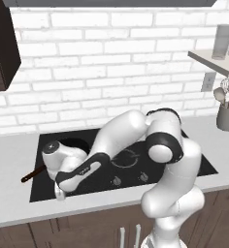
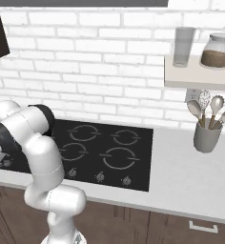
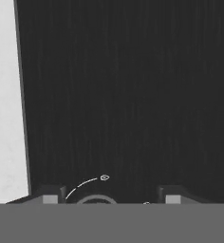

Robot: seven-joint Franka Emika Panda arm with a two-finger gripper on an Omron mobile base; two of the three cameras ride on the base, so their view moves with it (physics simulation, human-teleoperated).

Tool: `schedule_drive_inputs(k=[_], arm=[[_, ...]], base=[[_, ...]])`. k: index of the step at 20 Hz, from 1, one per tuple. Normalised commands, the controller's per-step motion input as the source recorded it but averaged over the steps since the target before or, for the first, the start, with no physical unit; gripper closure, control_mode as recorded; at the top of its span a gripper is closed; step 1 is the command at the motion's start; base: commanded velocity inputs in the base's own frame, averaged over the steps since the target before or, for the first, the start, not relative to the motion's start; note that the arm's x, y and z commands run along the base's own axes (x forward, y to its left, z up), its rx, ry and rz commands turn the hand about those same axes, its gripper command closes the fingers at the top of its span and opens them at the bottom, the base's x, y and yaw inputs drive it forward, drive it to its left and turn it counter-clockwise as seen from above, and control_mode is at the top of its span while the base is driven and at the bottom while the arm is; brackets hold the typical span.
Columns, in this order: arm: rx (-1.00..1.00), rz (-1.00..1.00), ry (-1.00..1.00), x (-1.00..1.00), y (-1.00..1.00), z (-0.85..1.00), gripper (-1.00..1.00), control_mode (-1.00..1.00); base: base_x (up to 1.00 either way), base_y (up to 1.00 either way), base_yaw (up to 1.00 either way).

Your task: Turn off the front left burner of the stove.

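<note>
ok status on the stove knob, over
Gripper low over the stove, jaws apart astride a knob. Not clearly gripping. Nothing in the way.

One wide flat black glass stove (image 2: pixel 133 167) lies in the grey counter, with four thin grey ring-shaped burner marks showing in the right base view. Three small round grey knobs (image 2: pixel 99 177) show along its 6 o'clock edge; any others are hidden behind the arm. One grey utensil crock (image 2: pixel 206 136) at 3 o'clock holds about four utensils. One white shelf (image 2: pixel 200 76) carries one clear glass (image 2: pixel 184 45) and one lidded jar (image 2: pixel 218 49).
</note>
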Motion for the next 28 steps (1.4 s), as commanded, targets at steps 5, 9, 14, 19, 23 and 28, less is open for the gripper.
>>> schedule_drive_inputs(k=[5, 9, 14, 19, 23, 28], arm=[[0.0, 0.0, 0.0, 0.0, -0.01, 0.0, 1.0, -1.0], [0.02, 0.0, -0.02, 0.0, -0.21, -0.05, 1.0, -1.0], [0.04, 0.0, -0.04, -0.01, -0.38, -0.21, 1.0, -1.0], [0.07, -0.09, -0.04, 0.0, -0.59, -0.3, 1.0, -1.0], [0.12, -0.27, -0.03, 0.0, -0.73, -0.24, 1.0, -1.0], [0.17, -0.44, -0.07, -0.04, -0.79, -0.16, 1.0, -1.0]], base=[[0.0, 0.0, 0.0], [0.0, 0.0, 0.0], [0.0, 0.0, 0.0], [0.0, 0.0, 0.0], [0.0, 0.0, 0.0], [0.0, 0.0, 0.0]])
